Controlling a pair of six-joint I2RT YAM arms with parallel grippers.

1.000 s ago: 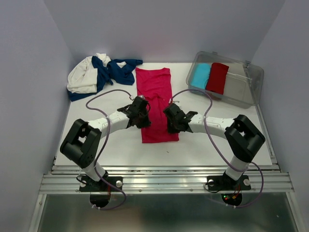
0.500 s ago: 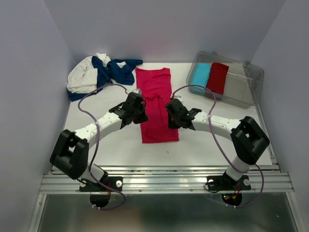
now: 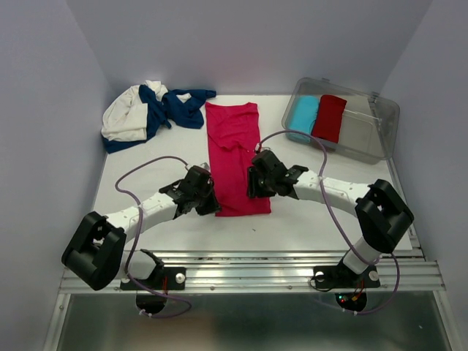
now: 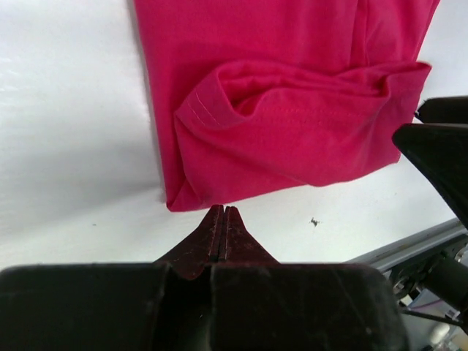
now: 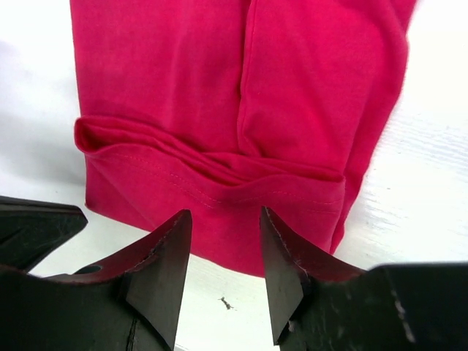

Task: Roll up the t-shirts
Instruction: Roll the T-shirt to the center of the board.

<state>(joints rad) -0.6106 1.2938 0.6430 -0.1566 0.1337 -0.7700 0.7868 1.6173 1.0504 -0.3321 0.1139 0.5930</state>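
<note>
A bright pink-red t-shirt (image 3: 234, 150), folded into a long strip, lies flat in the middle of the table. It also shows in the left wrist view (image 4: 292, 110) and the right wrist view (image 5: 219, 110), with a small raised fold near its near hem. My left gripper (image 3: 205, 204) is shut and empty, its tips (image 4: 221, 210) at the shirt's near left corner. My right gripper (image 3: 254, 180) is open and empty, and its jaws (image 5: 225, 213) hover over the near hem on the right side.
A heap of white and navy shirts (image 3: 150, 110) lies at the back left. A clear plastic bin (image 3: 365, 135) at the back right holds a rolled light blue shirt (image 3: 303, 113) and a dark red one (image 3: 330, 117). The table's front rail (image 3: 248, 257) runs close in front of the hem.
My left gripper has drawn back from the shirt's left edge to its near left corner. My right gripper has shifted only slightly. The shirt lies as before.
</note>
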